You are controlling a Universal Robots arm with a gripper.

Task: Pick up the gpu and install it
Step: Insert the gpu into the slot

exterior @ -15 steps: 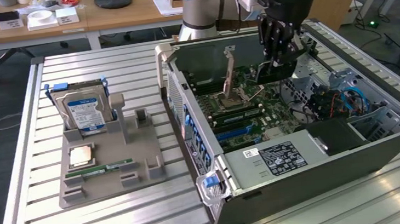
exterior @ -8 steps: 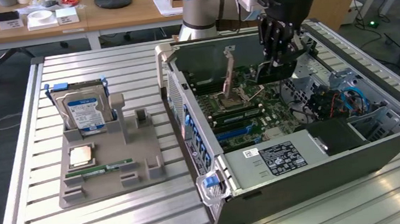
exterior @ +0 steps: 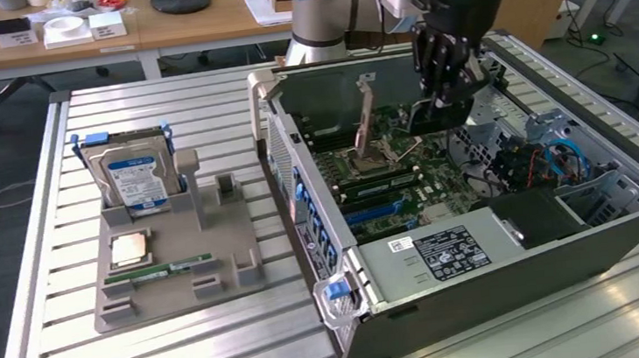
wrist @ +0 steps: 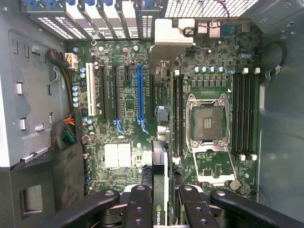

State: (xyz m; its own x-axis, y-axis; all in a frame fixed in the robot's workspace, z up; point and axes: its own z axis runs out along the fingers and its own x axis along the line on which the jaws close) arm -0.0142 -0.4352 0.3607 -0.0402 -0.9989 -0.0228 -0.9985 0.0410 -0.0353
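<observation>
Gpu suspended edge-on above the motherboard inside the open case on the desk.
We see the claw pinching the card; in our judgement, slight misalignment with the expansion slots could jam its connector.

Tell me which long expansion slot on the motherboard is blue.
The lone blue slot; the black slots beside it and the white slot differ in colour.

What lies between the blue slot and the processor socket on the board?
In the wrist view, the gpu, gripped edge-on by the gripper, crosses that stretch, with black memory slots next to the processor socket.
</observation>
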